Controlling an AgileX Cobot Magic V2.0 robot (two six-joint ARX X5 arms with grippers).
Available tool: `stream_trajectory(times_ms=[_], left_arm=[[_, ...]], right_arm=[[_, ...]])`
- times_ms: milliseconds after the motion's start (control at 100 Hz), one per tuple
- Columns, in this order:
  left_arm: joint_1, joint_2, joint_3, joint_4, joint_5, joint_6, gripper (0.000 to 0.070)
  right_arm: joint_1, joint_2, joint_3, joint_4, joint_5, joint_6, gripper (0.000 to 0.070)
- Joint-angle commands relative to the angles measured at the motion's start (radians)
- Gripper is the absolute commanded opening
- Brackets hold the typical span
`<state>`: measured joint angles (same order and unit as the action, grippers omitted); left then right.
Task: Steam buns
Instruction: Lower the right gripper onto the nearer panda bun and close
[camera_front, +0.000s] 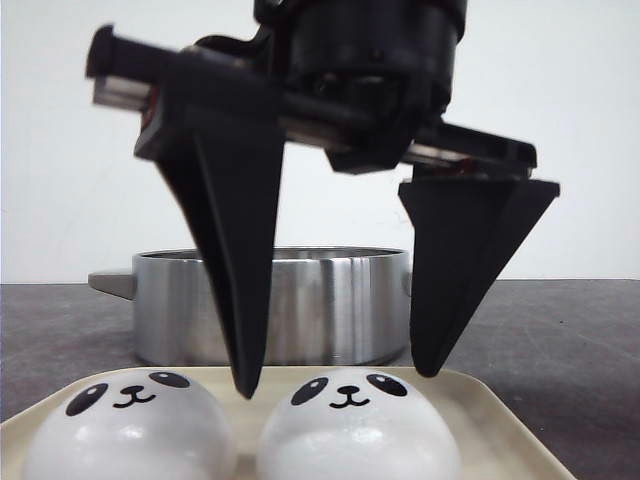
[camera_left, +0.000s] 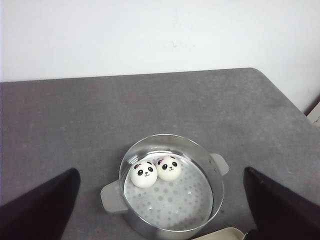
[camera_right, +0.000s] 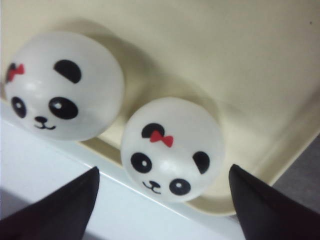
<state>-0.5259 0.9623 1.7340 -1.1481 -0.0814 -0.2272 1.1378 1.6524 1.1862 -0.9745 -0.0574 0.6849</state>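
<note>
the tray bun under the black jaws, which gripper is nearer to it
Right. The right gripper hangs open just over that bun on the cream tray, jaws either side. The left gripper is open too, held high above the steamer pot.

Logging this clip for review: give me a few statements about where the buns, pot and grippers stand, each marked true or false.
1. Two buns sit inside the pot. True.
2. The tray holds no buns. False: two buns lie on it.
3. The right gripper is shut on a bun. False: its jaws are open, poised above one tray bun.
4. The left gripper is open and holds nothing. True.
5. A lid covers the pot. False: it is uncovered.
</note>
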Motion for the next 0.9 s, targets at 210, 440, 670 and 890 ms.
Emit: stream_trajectory(times_ms=[210,440,670,890], left_arm=[[-0.029,0.003,0.016,0.01,-0.004,0.01,0.0636],[-0.039,0.002,0.016,0.01,-0.004,0.01,0.0637],[-0.039,-0.002,0.016,0.01,-0.004,0.01,0.0637],[-0.039,-0.003,0.016,0.01,-0.004,0.01,0.0637]], right_arm=[[0.01,0.055,0.002,0.036,0.006,0.01,0.0522],[0.002,0.067,-0.058,0.092,-0.021,0.031,0.0521],[-0.002,0.068,-0.092,0.101,-0.022,0.031,0.0415],[-0.002,0.068,-0.092,0.115,-0.022,0.038,0.0405]])
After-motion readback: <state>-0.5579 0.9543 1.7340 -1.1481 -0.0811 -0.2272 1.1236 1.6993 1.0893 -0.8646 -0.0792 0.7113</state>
